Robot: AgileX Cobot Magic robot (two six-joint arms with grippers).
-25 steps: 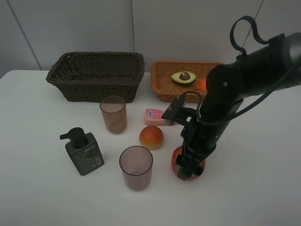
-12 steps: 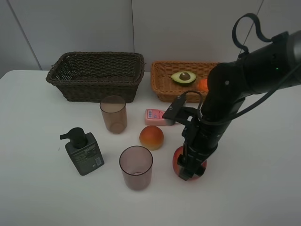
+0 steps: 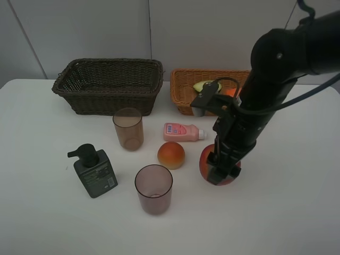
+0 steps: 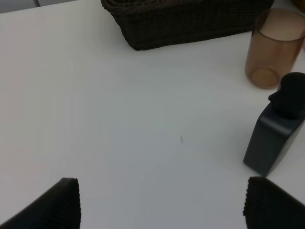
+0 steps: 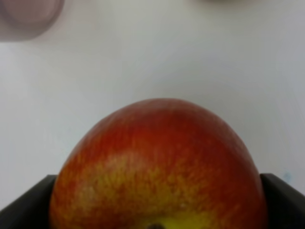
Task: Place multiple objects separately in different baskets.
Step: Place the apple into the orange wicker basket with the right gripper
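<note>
My right gripper [image 3: 221, 172] is shut on the red apple [image 3: 208, 159] and holds it just above the table, right of the peach-coloured fruit [image 3: 171, 154]. In the right wrist view the apple [image 5: 157, 162] fills the space between the two dark fingers [image 5: 24, 210]. The avocado half [image 3: 201, 86] lies in the light orange-tan basket [image 3: 183, 98], partly hidden by the arm. The dark brown basket [image 3: 109, 85] holds nothing. Two brownish-pink cups [image 3: 128, 128] [image 3: 153, 188], the pump bottle [image 3: 94, 172] and the pink bottle [image 3: 181, 132] stand on the table. My left gripper [image 4: 162, 205] is open over bare table.
In the left wrist view the pump bottle [image 4: 276, 136], one cup [image 4: 275, 47] and the dark basket [image 4: 186, 19] lie ahead of the open fingers. The white table [image 3: 42, 212] ends at a grey wall behind the baskets.
My right arm has risen and drawn back toward the orange-tan basket, carrying the apple up off the table. The left gripper has not moved.
</note>
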